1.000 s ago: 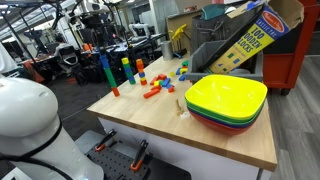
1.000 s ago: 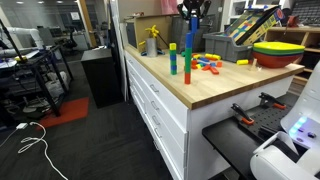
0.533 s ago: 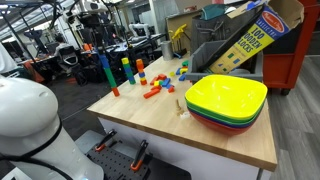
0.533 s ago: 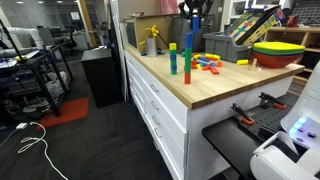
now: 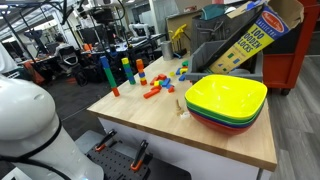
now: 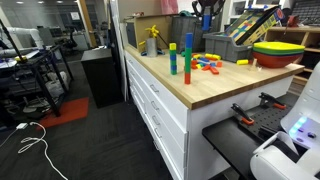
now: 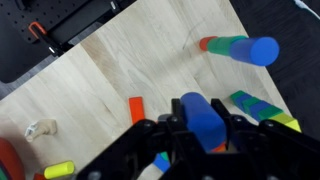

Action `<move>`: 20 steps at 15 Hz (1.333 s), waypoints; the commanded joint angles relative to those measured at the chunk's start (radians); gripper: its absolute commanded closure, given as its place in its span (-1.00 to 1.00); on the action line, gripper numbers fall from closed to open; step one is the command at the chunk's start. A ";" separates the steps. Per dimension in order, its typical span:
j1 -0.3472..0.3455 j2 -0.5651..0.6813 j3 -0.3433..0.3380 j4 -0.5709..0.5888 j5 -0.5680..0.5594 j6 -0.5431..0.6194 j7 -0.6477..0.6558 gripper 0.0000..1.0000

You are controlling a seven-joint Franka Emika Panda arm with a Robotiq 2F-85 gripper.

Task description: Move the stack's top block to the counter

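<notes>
A long pale wooden counter point(image 5: 225, 140) fills the scene; in both exterior views it runs away from the camera point(image 6: 200, 88), and the wrist view looks straight down on its grain point(image 7: 120, 60).

At the near right end in an exterior view sit four nested bowls point(image 5: 225, 100): yellow on top, set inside green, set inside blue, set inside red. Their red rim just shows at the lower left corner of the wrist view.

A printed box point(image 5: 255, 38) leans at the far right behind the counter; its lettering reads "100 WOODEN BLOCKS".

The gripper point(image 7: 203, 130) hangs high over the far left part of the counter, cut off by the top edge in an exterior view point(image 6: 207, 10). Its fingers are clamped on a blue block point(image 7: 200, 115), held in the air well above the wood. The block's long axis runs in line with the fingers, pointing down toward the counter.

Below, a tall stack point(image 5: 106, 75) stands upright: red at the base, green, then blue on top point(image 7: 240, 48). A shorter stack point(image 7: 258, 108) stands near it, partly hidden by the fingers.

Loose blocks point(image 5: 155, 85) lie scattered beyond, among them an orange block point(image 7: 136, 108) lying flat.
</notes>
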 commanded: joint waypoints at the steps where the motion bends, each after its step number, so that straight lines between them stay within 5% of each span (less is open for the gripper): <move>1: -0.044 0.006 -0.035 -0.042 0.017 0.074 0.004 0.83; 10: -0.113 0.120 -0.058 -0.043 -0.040 0.184 0.160 0.83; 11: -0.101 0.111 -0.068 -0.045 -0.026 0.167 0.106 0.33; 16: -0.101 0.126 -0.069 -0.044 -0.029 0.172 0.137 0.33; 17: -0.101 0.126 -0.069 -0.044 -0.029 0.172 0.137 0.83; 20: -0.098 0.187 -0.073 0.013 0.018 0.146 0.177 0.83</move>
